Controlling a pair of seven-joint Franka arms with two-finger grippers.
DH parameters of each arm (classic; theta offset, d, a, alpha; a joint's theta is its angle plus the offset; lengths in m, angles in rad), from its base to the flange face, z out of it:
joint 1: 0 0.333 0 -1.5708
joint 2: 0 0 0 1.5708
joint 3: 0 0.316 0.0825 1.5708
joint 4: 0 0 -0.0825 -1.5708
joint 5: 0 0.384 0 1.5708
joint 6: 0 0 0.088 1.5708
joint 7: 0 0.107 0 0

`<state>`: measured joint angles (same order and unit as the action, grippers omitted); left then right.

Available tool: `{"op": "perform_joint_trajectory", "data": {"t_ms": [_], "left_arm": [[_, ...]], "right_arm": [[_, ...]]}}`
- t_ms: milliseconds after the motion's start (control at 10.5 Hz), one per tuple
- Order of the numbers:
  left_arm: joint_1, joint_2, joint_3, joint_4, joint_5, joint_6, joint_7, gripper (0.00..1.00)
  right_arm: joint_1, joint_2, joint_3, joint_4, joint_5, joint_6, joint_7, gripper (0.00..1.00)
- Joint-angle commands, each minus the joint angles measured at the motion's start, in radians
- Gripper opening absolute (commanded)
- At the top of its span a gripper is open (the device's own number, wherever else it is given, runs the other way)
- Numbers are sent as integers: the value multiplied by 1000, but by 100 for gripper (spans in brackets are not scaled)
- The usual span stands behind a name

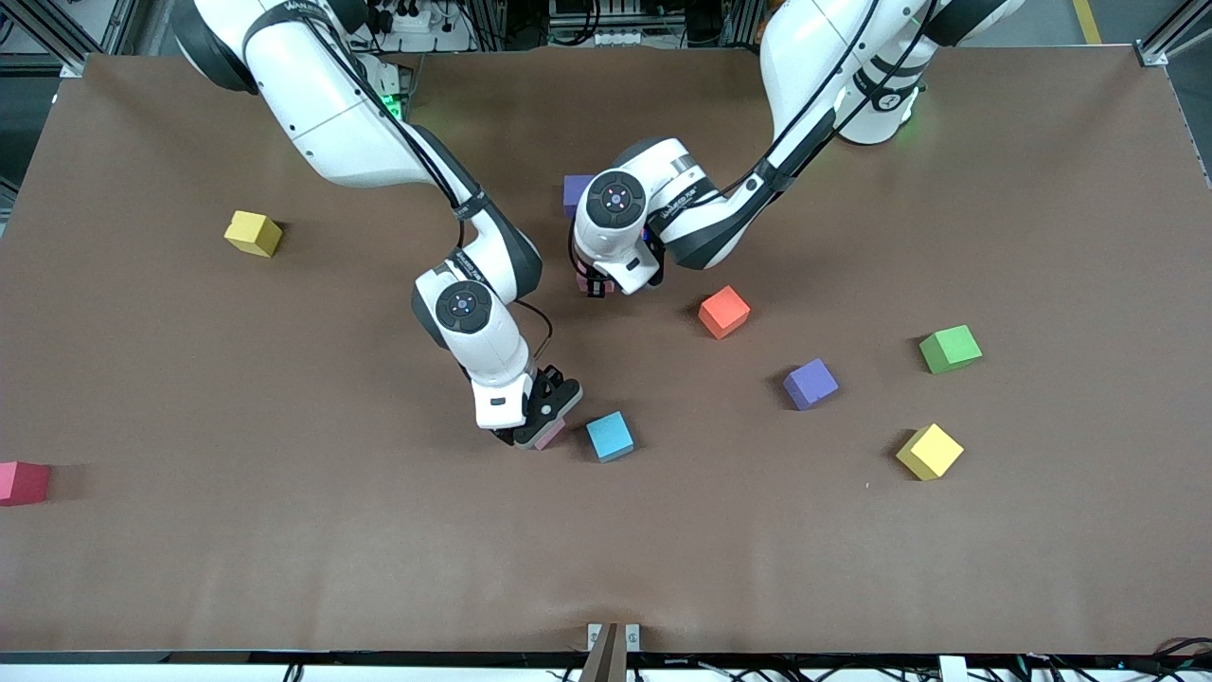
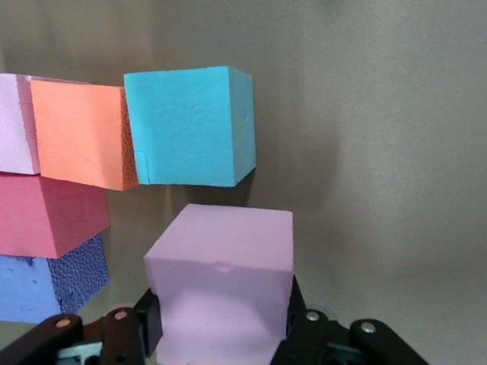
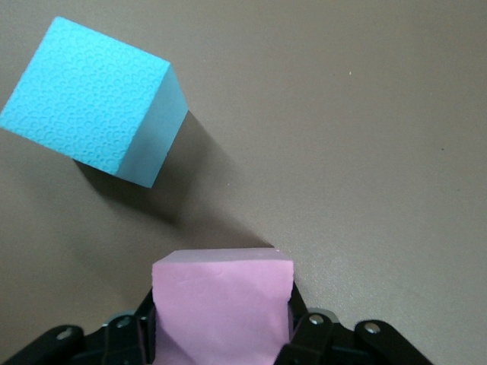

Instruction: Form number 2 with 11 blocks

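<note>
While the digit is only partly laid, these lines are setting out how things are standing.

Number 2: a small cluster of blocks is sitting mid-table under the left arm's wrist. The left wrist view is showing a pink block (image 2: 15,122), an orange block (image 2: 80,133) and a light blue block (image 2: 190,125) touching in a row, with a red block (image 2: 49,217) and a purple block (image 2: 46,285) running down from the pink end. In the front view only the purple block (image 1: 575,192) is peeking out.

Left gripper (image 1: 598,284): it is pinching a pink cube (image 2: 221,293) between closed fingers, hovering just beside the cluster, apparently lining it up for the next cell.

Right gripper (image 1: 547,428): it is standing low on the table, nearer the front camera than the cluster, its fingers flanking a second pink cube (image 3: 223,304). Whether they are gripping it yet, I cannot tell.

Loose blue cube (image 1: 610,436): it is lying just beside the right gripper, apart from it.

Other spare blocks: an orange-red cube (image 1: 724,312), a purple cube (image 1: 810,384) and a yellow cube (image 1: 930,451) are waiting toward the left arm's end; another yellow cube (image 1: 253,233) and a red cube (image 1: 23,482) toward the right arm's end.

Green cube (image 1: 950,349): it is sitting toward the left arm's end.

Progress: judged roughly half done.
</note>
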<state>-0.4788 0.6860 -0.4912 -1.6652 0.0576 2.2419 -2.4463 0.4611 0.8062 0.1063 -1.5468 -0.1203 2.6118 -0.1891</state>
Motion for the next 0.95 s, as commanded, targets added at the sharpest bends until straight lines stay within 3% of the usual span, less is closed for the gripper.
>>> {"op": "perform_joint_trajectory", "data": {"t_ms": [0,382,668,859], "left_arm": [[2,-13,3,-30,-13,34,-14,0],[-3,-19,-1,-85,-10,85,-11,0],[-3,-25,-3,-114,-10,99,-11,0],[-3,-25,-3,-123,-7,107,-10,0]], "right_arm": [[-25,8,16,24,17,-13,-24,0],[-19,-28,33,27,13,-87,-36,0],[-30,-50,49,21,14,-114,-159,0],[-27,-96,41,27,10,-203,-164,0]]}}
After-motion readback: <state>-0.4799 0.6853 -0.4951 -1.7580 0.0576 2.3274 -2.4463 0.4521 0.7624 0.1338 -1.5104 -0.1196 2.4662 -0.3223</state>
